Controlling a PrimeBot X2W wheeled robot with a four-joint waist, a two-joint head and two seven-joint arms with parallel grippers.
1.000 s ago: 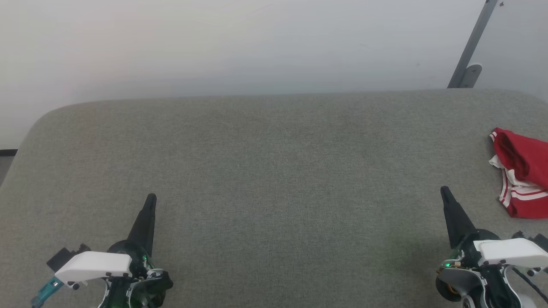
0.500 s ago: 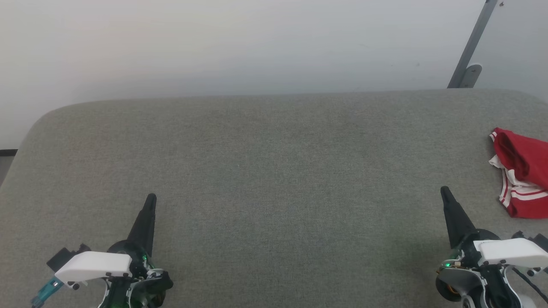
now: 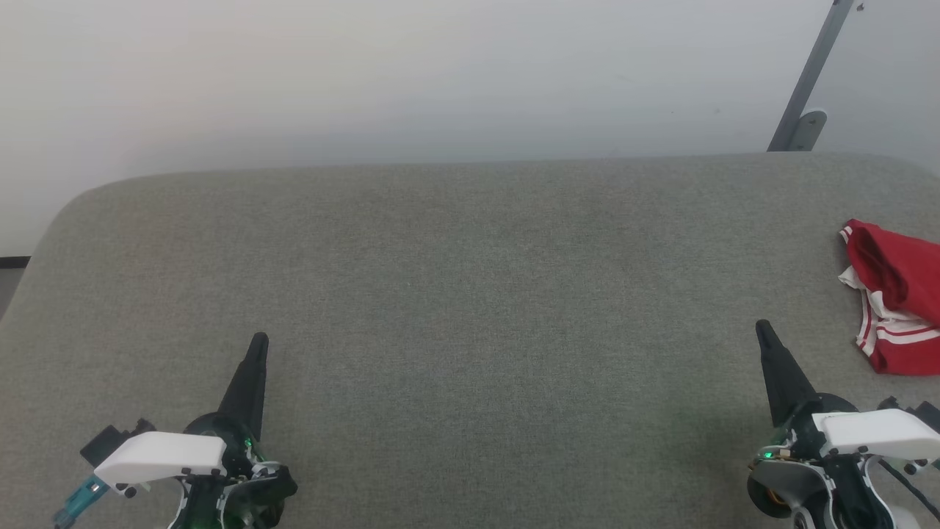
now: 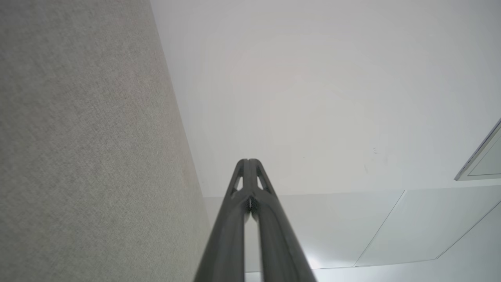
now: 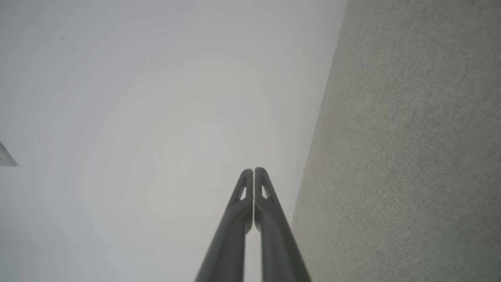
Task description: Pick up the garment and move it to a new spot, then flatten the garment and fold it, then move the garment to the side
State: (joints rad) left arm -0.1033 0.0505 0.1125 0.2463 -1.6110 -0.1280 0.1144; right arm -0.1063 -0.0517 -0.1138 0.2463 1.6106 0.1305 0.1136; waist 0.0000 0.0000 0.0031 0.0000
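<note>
Garment lay crumpled at the far right of the grey fabric-covered surface, cut off by the head view's right edge, so its full extent could not be told. Red cloth, thin by its soft folds, heaped into a lump. The upper part was rolled over into a shadowed hollow, and the lower part showed white panels and red-and-white striped bands running along the edges. A narrow striped trim curled at its upper left corner. It sat on the surface beyond and to the right of the right gripper, near it but apart, with nothing touching it. The right gripper lay low at the lower right with its dark fingers pressed together to a single point; the right wrist view showed the tips meeting with only a hairline seam between them, empty. The left gripper was at the lower left, well apart from the garment, its fingers likewise brought together, tips touching in the left wrist view, nothing held. A plain white wall stood behind the surface, with a slanted grey metal strut at the upper right.
</note>
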